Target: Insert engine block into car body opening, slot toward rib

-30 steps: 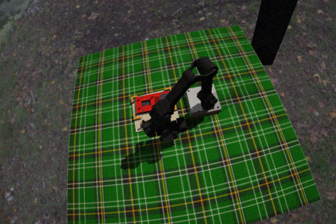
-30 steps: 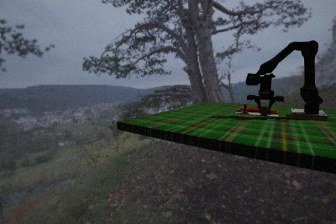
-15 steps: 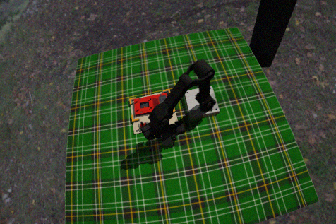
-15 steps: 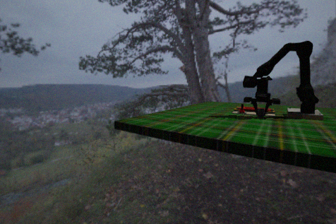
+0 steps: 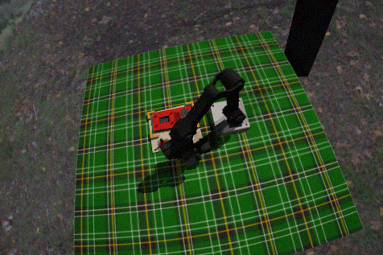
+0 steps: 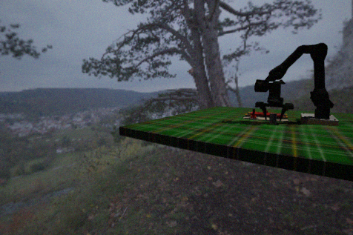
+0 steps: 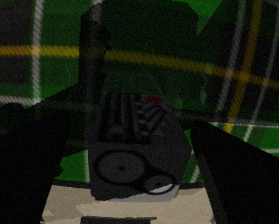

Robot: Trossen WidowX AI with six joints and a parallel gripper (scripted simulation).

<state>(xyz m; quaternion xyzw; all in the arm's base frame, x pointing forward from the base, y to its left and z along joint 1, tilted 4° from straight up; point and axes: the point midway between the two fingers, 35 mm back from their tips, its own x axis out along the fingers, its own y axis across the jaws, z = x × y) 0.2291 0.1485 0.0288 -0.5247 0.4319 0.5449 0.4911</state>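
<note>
The dark grey engine block (image 6: 273, 118) (image 7: 135, 145) stands at table level by the front edge of the beige board (image 5: 196, 135) (image 7: 195, 202). Its face with two round pulleys shows in the wrist view. My gripper (image 6: 274, 117) (image 7: 132, 123) is open, with its fingers on either side of the block and a gap at each side. The red car body (image 5: 158, 125) lies on the far part of the board, partly behind the arm. A dark rectangle shows in it; I cannot tell whether that is the opening. The rib and the block's slot side cannot be made out.
Orange corner pieces (image 5: 151, 132) edge the board. A small red part (image 5: 162, 142) lies on its near left. The arm's pale base plate (image 5: 219, 117) is right of the board. A green plaid cloth (image 5: 241, 192) covers the table. A tall black pillar (image 5: 315, 19) is beyond its far right.
</note>
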